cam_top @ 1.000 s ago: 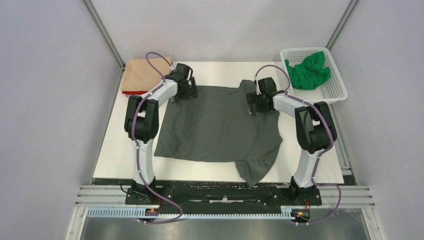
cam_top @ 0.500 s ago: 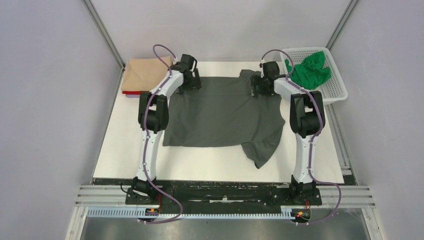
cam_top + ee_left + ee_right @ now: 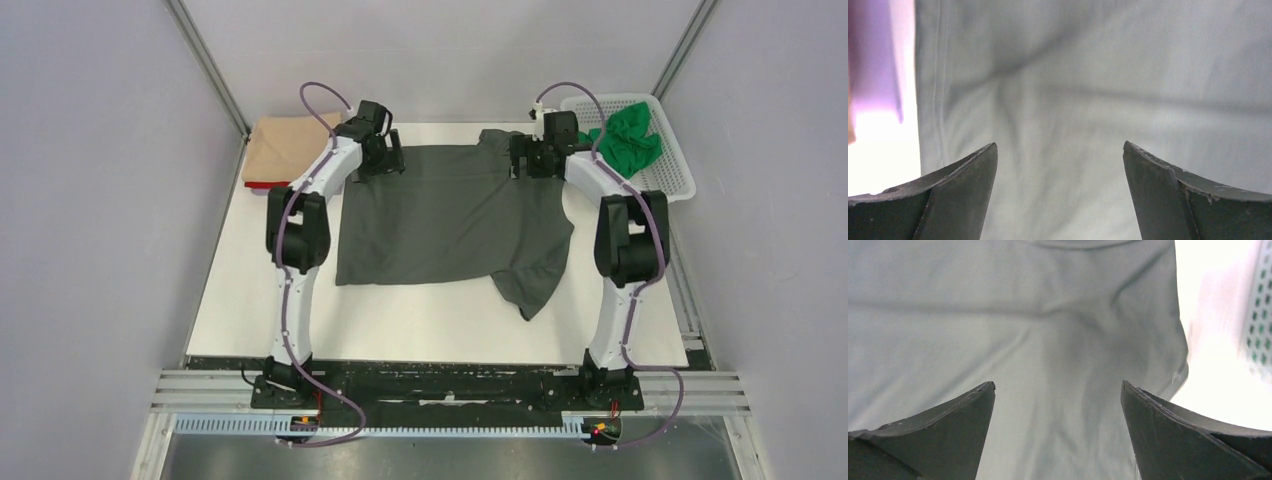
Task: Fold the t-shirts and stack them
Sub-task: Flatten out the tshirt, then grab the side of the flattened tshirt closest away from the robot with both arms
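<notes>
From above, the dark grey t-shirt point(image 3: 450, 225) lies spread on the far half of the table point(image 3: 420, 320), with one sleeve trailing toward the near right. A tan t-shirt point(image 3: 285, 150) sits folded in the far left corner on top of a red t-shirt point(image 3: 262, 185). A green t-shirt point(image 3: 628, 135) lies crumpled in the white basket point(image 3: 672, 182) at far right. Both arms reach well forward with elbows raised and wrists bent down. The left tool point(image 3: 383, 160) is over the shirt's far left corner and the right tool point(image 3: 527, 158) is over its far right corner.

In the left wrist view, the left tool point(image 3: 1060, 192) stands wide open just above the grey cloth, with nothing between its jaws. A stitched edge of the shirt runs along the left, with bare table beyond it.

In the right wrist view, the right tool point(image 3: 1058, 432) is likewise spread wide and empty over rumpled cloth. The shirt's edge and the basket's mesh show at right.

The shirt looks light, limp and prone to sliding and bunching. The surest hold is probably a pinch on the seamed edges at matching corners.
</notes>
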### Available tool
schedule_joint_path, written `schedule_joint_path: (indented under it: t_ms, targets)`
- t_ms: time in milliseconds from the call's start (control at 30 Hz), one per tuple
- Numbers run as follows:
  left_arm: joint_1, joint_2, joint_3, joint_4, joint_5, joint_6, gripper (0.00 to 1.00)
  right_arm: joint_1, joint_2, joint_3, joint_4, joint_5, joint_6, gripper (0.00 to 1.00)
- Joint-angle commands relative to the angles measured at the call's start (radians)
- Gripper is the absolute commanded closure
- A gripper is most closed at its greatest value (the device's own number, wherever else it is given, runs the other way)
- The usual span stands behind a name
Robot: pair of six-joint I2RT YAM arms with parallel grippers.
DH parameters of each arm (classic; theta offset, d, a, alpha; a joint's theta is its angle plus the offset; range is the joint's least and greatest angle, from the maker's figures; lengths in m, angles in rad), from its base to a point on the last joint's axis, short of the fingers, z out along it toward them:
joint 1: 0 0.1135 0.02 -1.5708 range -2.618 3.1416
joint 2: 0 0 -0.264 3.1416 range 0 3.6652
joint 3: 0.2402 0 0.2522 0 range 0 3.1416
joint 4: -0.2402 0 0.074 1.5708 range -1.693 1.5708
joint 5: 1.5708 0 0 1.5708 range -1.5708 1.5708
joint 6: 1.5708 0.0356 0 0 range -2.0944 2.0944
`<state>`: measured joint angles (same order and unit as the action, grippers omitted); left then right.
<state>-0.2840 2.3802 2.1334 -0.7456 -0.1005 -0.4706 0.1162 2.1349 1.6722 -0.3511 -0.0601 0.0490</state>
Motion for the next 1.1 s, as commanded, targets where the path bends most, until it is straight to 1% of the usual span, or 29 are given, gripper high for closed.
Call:
schedule_joint_path:
  t_ms: [0,133,167,200,267,333,433,500,667,767,900,1000,1067]
  targets:
    - [-0.045,-0.365,-0.258,0.06,-0.063,-0.018,0.0,0.011,-0.294,-0.172,0.123,-0.069,-0.04,0.02]
    - [-0.05,-0.655,-0.645,0.115,-0.133,-0.103,0.0,0.011,-0.447,-0.338,0.226,-0.052,-0.023,0.02]
    - [-0.05,-0.709,-0.713,0.117,-0.149,-0.123,0.0,0.008,-0.476,-0.376,0.259,-0.033,0.008,0.02]
    - [-0.05,-0.765,-0.788,0.117,-0.169,-0.137,0.0,0.005,-0.513,-0.427,0.308,0.019,0.051,0.02]
    - [-0.05,-0.848,-0.907,0.105,-0.21,-0.178,0.0,-0.002,-0.58,-0.514,0.423,0.054,0.109,0.02]
    - [-0.049,-0.903,-0.994,0.071,-0.25,-0.238,0.0,-0.004,-0.634,-0.584,0.509,0.097,0.156,0.02]
    - [-0.048,-0.977,-1.114,0.034,-0.271,-0.332,0.0,-0.004,-0.673,-0.655,0.6,0.089,0.212,0.02]
    - [-0.047,-1.022,-1.185,0.04,-0.251,-0.377,0.0,-0.006,-0.671,-0.672,0.631,0.066,0.224,0.02]
    - [-0.047,-1.09,-1.324,0.028,-0.226,-0.493,0.01,-0.012,-0.653,-0.682,0.641,0.062,0.247,0.02]
    - [-0.046,-1.11,-1.409,0.069,-0.244,-0.574,0.1,-0.012,-0.658,-0.698,0.663,0.063,0.231,0.02]
    - [-0.046,-1.108,-1.455,0.11,-0.295,-0.698,0.22,-0.012,-0.647,-0.68,0.633,0.025,0.195,0.02]
    - [-0.045,-1.121,-1.503,0.196,-0.305,-0.765,0.27,-0.012,-0.639,-0.671,0.605,-0.005,0.164,0.02]
    - [-0.045,-1.124,-1.526,0.247,-0.301,-0.793,0.28,-0.012,-0.634,-0.662,0.582,0.004,0.149,0.02]
